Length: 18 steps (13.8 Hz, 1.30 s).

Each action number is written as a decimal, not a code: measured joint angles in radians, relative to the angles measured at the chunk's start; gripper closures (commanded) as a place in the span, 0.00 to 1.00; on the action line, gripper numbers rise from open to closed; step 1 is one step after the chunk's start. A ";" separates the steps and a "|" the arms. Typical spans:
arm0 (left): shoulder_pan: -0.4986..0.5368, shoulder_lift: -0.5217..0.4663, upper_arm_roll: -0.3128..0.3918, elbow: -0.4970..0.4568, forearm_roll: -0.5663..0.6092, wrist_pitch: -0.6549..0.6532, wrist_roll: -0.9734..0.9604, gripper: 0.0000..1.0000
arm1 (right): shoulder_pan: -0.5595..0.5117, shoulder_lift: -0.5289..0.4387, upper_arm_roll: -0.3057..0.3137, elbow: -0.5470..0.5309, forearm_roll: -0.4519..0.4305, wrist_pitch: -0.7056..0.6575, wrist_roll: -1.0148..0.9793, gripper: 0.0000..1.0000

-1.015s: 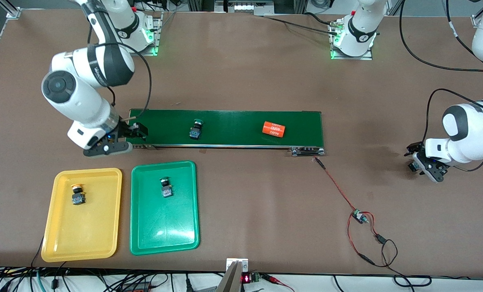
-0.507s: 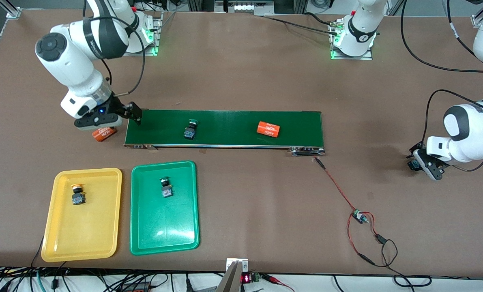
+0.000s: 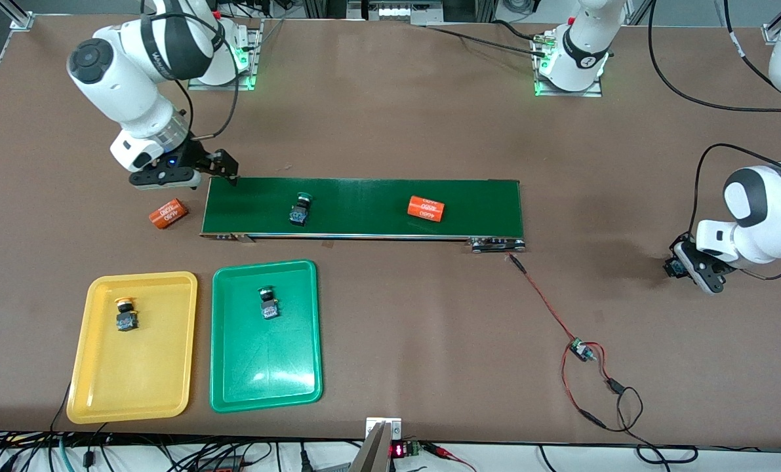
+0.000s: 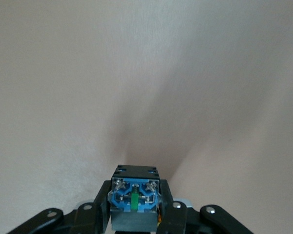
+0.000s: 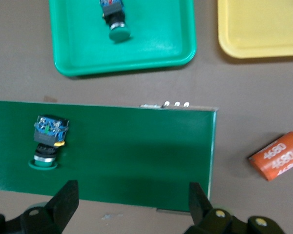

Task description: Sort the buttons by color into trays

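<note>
A green-capped button (image 3: 298, 208) (image 5: 48, 141) lies on the dark-green conveyor belt (image 3: 377, 196). Another green-capped button (image 3: 269, 303) (image 5: 115, 19) rests in the green tray (image 3: 265, 387) (image 5: 151, 53). A yellow-capped button (image 3: 126, 314) sits in the yellow tray (image 3: 101, 393) (image 5: 263, 44). My right gripper (image 3: 220, 172) (image 5: 133, 197) hangs open and empty over the belt's end nearest the right arm. Low over bare table at the left arm's end, my left gripper (image 3: 677, 267) (image 4: 135, 189) is shut on a black-and-blue button (image 4: 135, 200); its cap is hidden.
One orange cylinder (image 3: 426, 208) with white print rides on the belt. Another orange cylinder (image 3: 168, 214) (image 5: 278, 156) lies on the table just off the belt's end, beside my right gripper. A red wire with a small board (image 3: 580, 351) trails from the belt's motor end.
My left gripper has shut on the button. My right arm drew back from the belt's end, uncovering the orange cylinder on the table. Button and cylinder on the belt moved toward the right arm's end.
</note>
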 measured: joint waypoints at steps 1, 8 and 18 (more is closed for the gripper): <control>-0.023 -0.029 -0.003 0.000 0.000 -0.043 -0.051 1.00 | 0.003 0.008 0.013 -0.004 0.000 0.002 0.025 0.00; -0.300 -0.214 -0.015 -0.066 -0.068 -0.212 -0.556 1.00 | 0.066 0.158 0.031 -0.004 0.000 0.147 0.131 0.00; -0.654 -0.264 -0.019 -0.140 -0.112 -0.192 -1.415 1.00 | 0.104 0.272 0.029 0.062 0.000 0.216 0.189 0.00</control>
